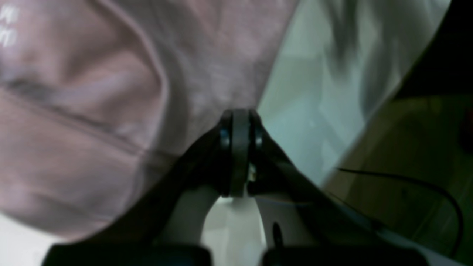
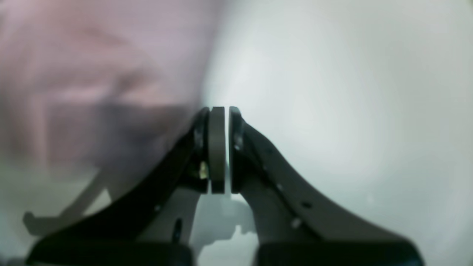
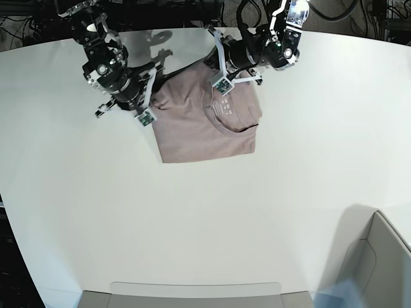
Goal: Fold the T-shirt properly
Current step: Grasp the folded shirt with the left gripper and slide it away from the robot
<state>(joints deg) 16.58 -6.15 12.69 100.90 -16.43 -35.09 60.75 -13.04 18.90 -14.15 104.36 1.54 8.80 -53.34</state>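
The dusty-pink T-shirt lies partly folded on the white table, collar up and toward the right. My left gripper is at the shirt's far edge near the collar. In the left wrist view its jaws are shut, and the T-shirt edge runs right into the tips. My right gripper is at the shirt's left edge. In the right wrist view it is pressed shut, with the blurred T-shirt meeting its left finger.
A grey box stands at the near right corner. A flat grey tray edge runs along the table's front. Beyond the table edge in the left wrist view, a black cable hangs over the dark floor.
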